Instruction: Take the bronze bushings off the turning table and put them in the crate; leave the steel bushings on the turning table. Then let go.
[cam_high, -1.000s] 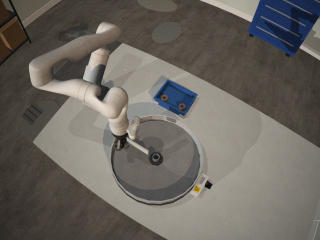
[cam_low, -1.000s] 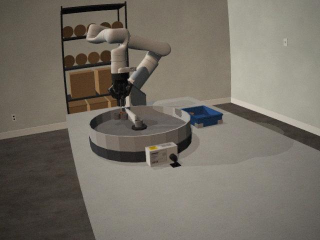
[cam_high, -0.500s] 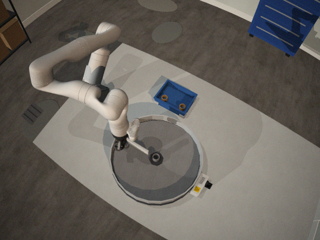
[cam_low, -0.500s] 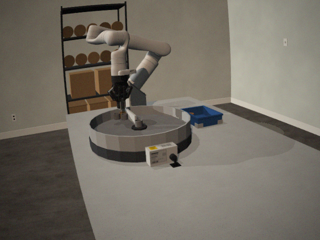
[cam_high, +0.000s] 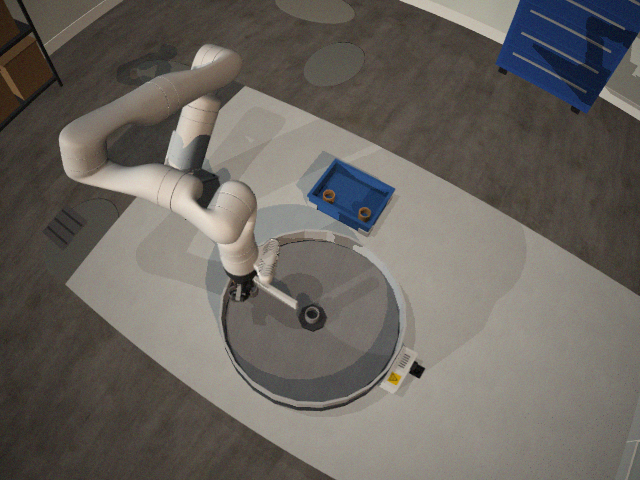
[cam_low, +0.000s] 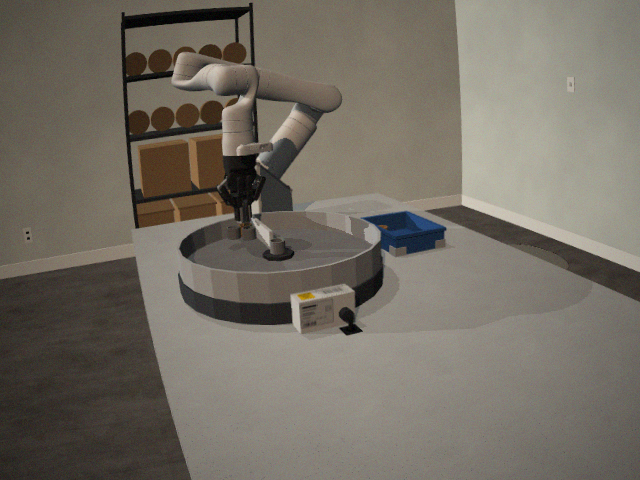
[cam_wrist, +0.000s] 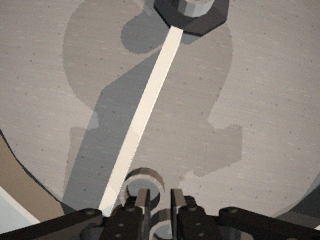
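The turning table (cam_high: 310, 372) (cam_low: 268, 289) (cam_wrist: 267, 94) has a dark hub (cam_high: 312, 316) (cam_low: 277, 250) at its middle and a pale bar (cam_high: 279, 295) (cam_wrist: 143, 114) running out to the rim. My gripper (cam_high: 238, 293) (cam_low: 242, 217) (cam_wrist: 160, 203) points straight down near the bar's outer end. Its fingers are nearly shut with a narrow gap and grip nothing. In the wrist view two bushings stand right under the fingers: one (cam_wrist: 142, 176) is just ahead of the left finger, and the other (cam_wrist: 162, 219) shows between the fingers. Shade hides their colours. Two bronze bushings (cam_high: 329, 195) (cam_high: 364, 212) lie in the blue crate (cam_high: 379, 186) (cam_low: 413, 235).
The table's raised rim (cam_low: 289, 281) rings the disc. A white control box (cam_high: 399, 370) (cam_low: 321, 307) sits at the rim's front. A shelf rack with cartons (cam_low: 165, 165) stands behind the arm. A blue cabinet (cam_high: 568, 46) stands far right.
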